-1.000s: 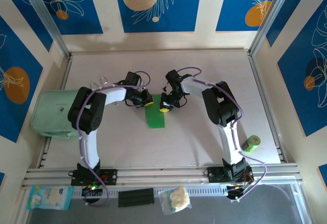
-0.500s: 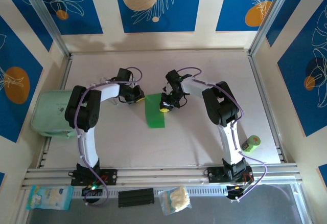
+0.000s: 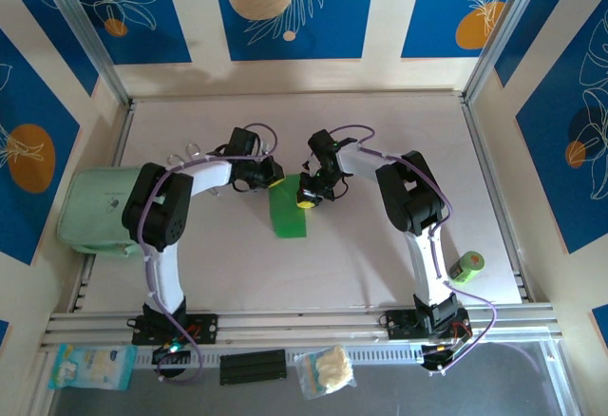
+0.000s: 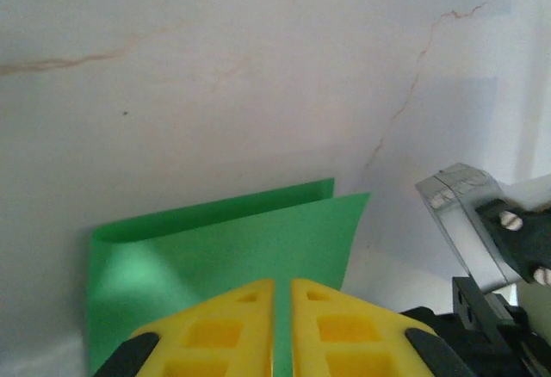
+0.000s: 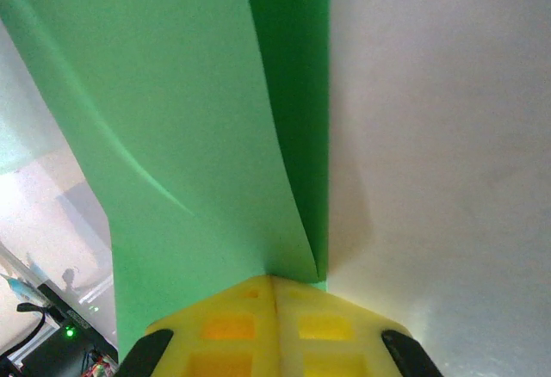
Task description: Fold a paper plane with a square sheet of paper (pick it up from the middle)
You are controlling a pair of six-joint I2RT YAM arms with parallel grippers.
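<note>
Returning from a short retreat leftward, the left claw [image 3: 272, 180] is sitting at the far left corner of the green paper [image 3: 289, 215] again. That paper is lying folded double at mid bench [image 3: 380, 255], between the two claws, with its upper layer bowing up off the lower one. It is behaving as a light, limp, easily creased sheet. It is likely to slide on the smooth surface and buckle if pushed, so take hold at an edge, pinching both layers. The right claw [image 3: 306, 198] is clamping the paper's far right edge, fingers together. The left claw's fingers are standing almost together over the paper; whether they are gripping it cannot be told.
</note>
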